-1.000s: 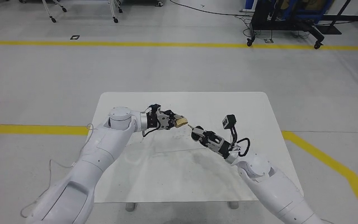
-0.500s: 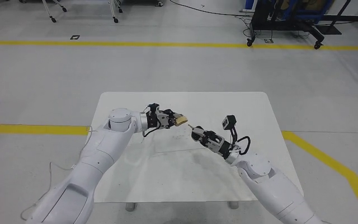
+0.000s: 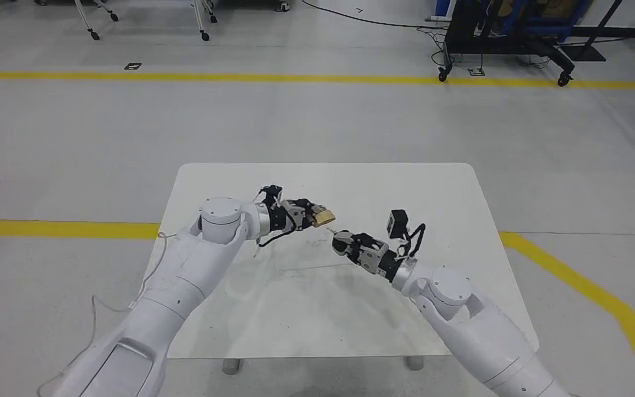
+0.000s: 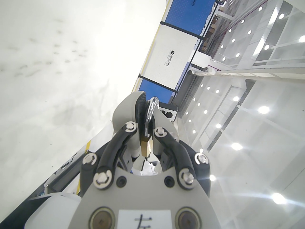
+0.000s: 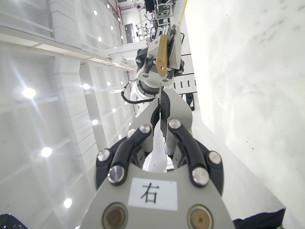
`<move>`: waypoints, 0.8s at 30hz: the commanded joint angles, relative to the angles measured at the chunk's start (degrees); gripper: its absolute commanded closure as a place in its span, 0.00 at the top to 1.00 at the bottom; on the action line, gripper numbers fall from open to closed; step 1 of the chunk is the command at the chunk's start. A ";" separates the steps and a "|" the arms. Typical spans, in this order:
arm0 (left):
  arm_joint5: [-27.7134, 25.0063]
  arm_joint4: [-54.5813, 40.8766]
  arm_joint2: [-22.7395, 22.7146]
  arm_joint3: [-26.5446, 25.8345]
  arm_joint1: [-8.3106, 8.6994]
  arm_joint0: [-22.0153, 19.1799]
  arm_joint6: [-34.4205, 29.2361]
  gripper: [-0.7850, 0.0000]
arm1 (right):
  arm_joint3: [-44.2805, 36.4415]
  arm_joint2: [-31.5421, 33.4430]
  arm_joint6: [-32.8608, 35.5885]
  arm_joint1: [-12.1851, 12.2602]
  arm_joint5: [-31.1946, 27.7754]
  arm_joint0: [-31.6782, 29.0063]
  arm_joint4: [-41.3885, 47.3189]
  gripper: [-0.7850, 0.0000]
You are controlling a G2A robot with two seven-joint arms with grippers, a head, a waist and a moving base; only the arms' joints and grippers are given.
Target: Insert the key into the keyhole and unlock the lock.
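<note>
A brass padlock [image 3: 323,215] with a silver shackle [image 4: 151,109] hangs in the air above the white table [image 3: 437,194], my left gripper [image 3: 310,214] shut on it. In the left wrist view the left gripper [image 4: 149,110] clamps the shackle, the brass body [image 4: 145,147] lying between the finger links. My right gripper [image 3: 340,241] sits just to the near right of the lock, shut on a thin key [image 5: 160,91]. In the right wrist view the key's edge sticks out of the right gripper [image 5: 162,96] toward the padlock [image 5: 162,55], with a small gap between them.
The white table has faint smudges [image 4: 57,48] on its top. Yellow floor lines [image 3: 298,76] run behind and beside it. A dark wheeled rack [image 3: 506,40] stands far back on the right.
My right gripper with the key has moved down a little. The padlock in my left gripper shifted slightly right.
</note>
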 commanded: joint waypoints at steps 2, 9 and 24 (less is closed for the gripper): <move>0.28 0.97 0.12 -0.58 -0.04 0.25 0.61 0.00 | -0.05 -0.05 -1.59 -0.28 0.55 -0.24 0.34 0.00; 0.65 3.14 0.30 -1.80 -0.10 0.71 1.88 0.00 | 0.15 0.39 -2.11 -0.65 0.58 -0.63 0.44 0.00; 1.24 5.67 -0.22 -3.10 -0.11 1.29 2.29 0.00 | 0.33 0.71 -4.60 -1.60 2.46 -0.44 -0.10 0.00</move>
